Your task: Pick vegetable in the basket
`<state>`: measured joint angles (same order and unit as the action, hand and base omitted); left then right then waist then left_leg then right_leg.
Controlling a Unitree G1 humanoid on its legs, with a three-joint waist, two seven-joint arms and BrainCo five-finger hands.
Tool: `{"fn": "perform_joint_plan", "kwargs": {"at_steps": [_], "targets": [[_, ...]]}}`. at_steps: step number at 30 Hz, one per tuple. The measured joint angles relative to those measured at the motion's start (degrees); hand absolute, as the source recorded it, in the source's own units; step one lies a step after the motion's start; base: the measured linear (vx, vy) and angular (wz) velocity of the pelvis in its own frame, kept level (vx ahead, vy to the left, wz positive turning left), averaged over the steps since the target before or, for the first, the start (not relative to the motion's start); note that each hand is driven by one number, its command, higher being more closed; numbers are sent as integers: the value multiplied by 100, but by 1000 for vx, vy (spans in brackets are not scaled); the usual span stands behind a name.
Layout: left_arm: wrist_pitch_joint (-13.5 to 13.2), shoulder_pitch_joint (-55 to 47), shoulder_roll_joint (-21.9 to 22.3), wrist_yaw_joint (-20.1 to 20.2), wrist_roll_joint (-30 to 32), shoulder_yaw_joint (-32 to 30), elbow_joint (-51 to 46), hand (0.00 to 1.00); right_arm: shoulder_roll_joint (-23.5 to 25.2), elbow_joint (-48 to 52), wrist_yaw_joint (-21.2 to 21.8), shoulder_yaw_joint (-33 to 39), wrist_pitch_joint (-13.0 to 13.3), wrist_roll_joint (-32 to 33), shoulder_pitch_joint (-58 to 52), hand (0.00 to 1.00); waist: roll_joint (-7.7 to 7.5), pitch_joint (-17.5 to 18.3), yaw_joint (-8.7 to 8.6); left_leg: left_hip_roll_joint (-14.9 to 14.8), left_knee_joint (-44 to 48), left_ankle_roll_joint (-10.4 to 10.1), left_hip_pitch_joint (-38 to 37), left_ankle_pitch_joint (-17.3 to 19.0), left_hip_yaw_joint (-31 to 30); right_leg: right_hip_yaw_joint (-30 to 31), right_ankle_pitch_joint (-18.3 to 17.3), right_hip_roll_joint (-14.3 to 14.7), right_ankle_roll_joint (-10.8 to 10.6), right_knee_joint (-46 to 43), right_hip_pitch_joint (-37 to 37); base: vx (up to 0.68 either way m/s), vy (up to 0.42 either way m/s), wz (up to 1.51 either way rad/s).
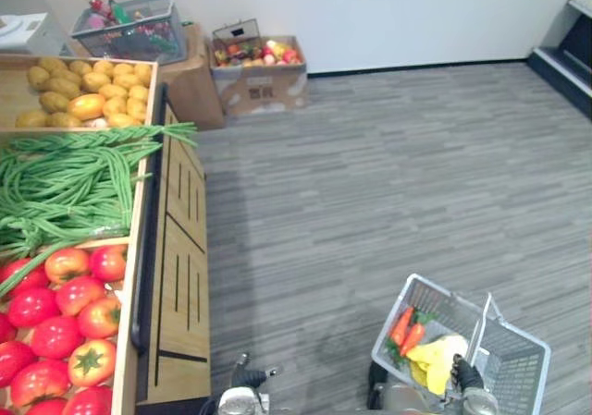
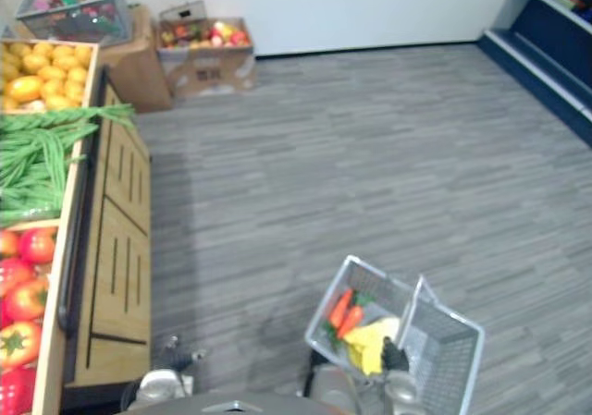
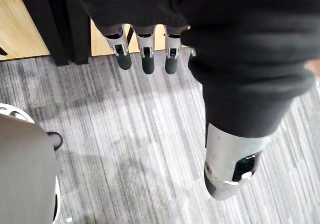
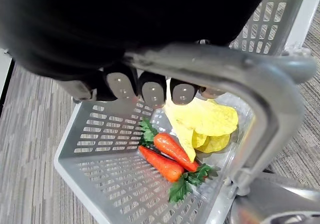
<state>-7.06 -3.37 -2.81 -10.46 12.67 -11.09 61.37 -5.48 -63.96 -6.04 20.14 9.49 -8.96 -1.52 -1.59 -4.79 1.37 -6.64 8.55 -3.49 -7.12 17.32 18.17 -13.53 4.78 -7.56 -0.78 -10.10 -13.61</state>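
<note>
By the white wall (image 1: 416, 8), a cardboard box (image 1: 261, 87) stands beside a taller box (image 1: 196, 87) bearing a grey crate (image 1: 129, 29).

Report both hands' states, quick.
Left hand: open, holding nothing.
Right hand: shut on the basket handle.

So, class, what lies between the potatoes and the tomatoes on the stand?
The beans fill the middle compartment, with the potatoes beyond them and the tomatoes nearer the robot. The left eye view shows this best.
</note>
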Motion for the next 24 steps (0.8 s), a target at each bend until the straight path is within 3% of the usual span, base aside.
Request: {"fn": "perform_joint_plan", "kwargs": {"at_steps": [3,6,7,8,10,13,19,22,24], "targets": [[-7,-22,-89,-2,-3,18,-20,0,29,0,-1,-84,-1,-1,6,100,-15,26,12,-98,-40,-91,24,-53,-8,54,35,125,-51,39,-36,37,-94,-6],[-13,-27,-156,-8,-3,135,-45,0,25,-3,1,-269,-19,-1,32,100,-40,81,29,-219,-33,-159,225,-116,17,483,200,291,-283,447,-42,13,-76,-2],[-10,-39,-157,-27,-8,206,-37,0,39,7,8,-326,-33,0,113,100,-29,82,11,-301,-11,-215,308,-162,-16,765,64,309,-217,369,-118,71,-2,25],[-11,-54,-202,-52,-11,246,-48,0,28,5,-10,-307,-54,12,130,100,-80,96,2,-314,-19,-298,298,-221,-91,867,-271,254,-295,-36,-233,97,-2,33],[-15,-82,-245,-72,-16,274,-47,0,-10,-8,3,-368,-71,12,118,100,-71,126,-14,-431,-18,-469,291,-321,-202,831,-363,369,-375,-45,-191,73,-148,22],[-28,-103,-186,-103,-126,125,-37,0,-29,-23,-1,-716,-49,5,125,100,41,119,32,-715,11,-611,293,-560,-334,530,-405,596,-307,571,178,17,-204,13],[-27,-146,-156,-139,-500,-199,-40,0,-103,-245,15,-704,57,-4,-20,100,12,94,21,-846,1238,-574,737,-1064,-626,326,-304,646,-196,1191,756,18,-128,8],[-20,-147,-108,-210,-527,-298,23,0,-227,-358,22,-495,44,-3,-53,100,11,80,29,-690,1469,-348,839,-1423,-620,462,-289,546,-180,1310,811,81,-53,-30],[-14,-148,-40,-208,-529,-290,29,0,-312,-433,23,-278,24,1,-94,100,81,72,8,-627,1384,-350,766,-1564,-485,469,-274,474,-174,1305,833,93,-4,-9]]}}
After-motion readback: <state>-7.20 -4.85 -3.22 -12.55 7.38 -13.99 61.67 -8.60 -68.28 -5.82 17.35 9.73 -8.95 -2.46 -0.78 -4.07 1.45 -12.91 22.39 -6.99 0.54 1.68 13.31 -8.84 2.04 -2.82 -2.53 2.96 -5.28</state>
